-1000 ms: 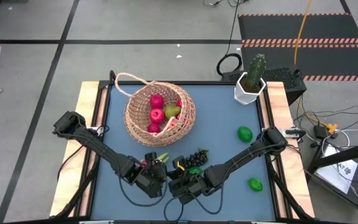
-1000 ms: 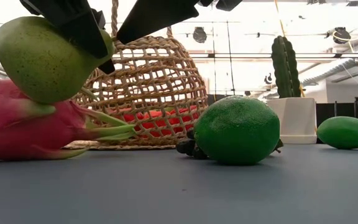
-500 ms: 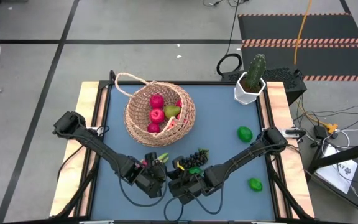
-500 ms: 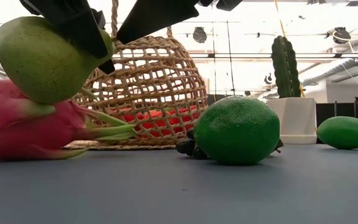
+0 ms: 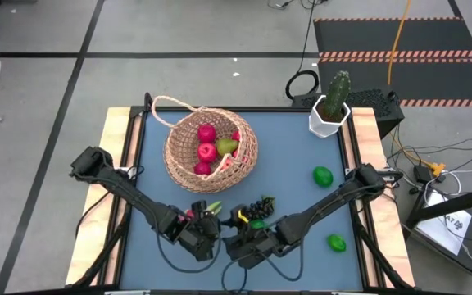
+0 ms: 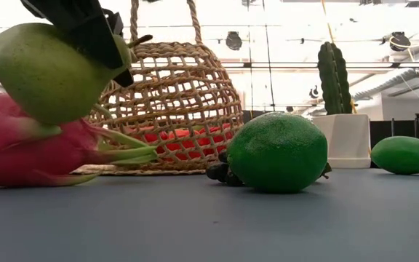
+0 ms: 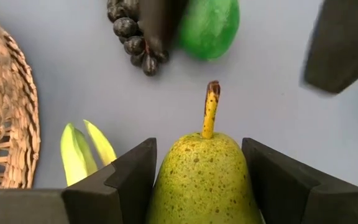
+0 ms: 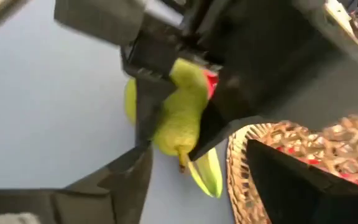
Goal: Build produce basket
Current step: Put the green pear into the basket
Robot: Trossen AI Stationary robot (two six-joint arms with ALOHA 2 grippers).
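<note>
Where the table nears its front edge, found the left gripper pinching a pear by its broad body, a finger pressed to each side, stalk pointing out past the fingertips. Seen from the low view as lifted off the table, with the pear's underside touching, or just above, a dragon fruit lying beneath it. Noted the dragon fruit's green leaf tips pointing toward the basket. Found the right gripper just beside the left one, facing it, fingers spread wide with nothing between them. Placed a lime on the table near both grippers, touching a dark bunch of grapes behind it. Located the basket at the back of the table, left of centre, beyond the grippers, tipped toward the near edge, thin handle at its far left. Counted inside it several red and pink round fruits and another pear. Spotted two more limes on the table's right side, well apart: one beyond the right arm, one near the front edge. Marked a potted cactus at the far right corner.
</note>
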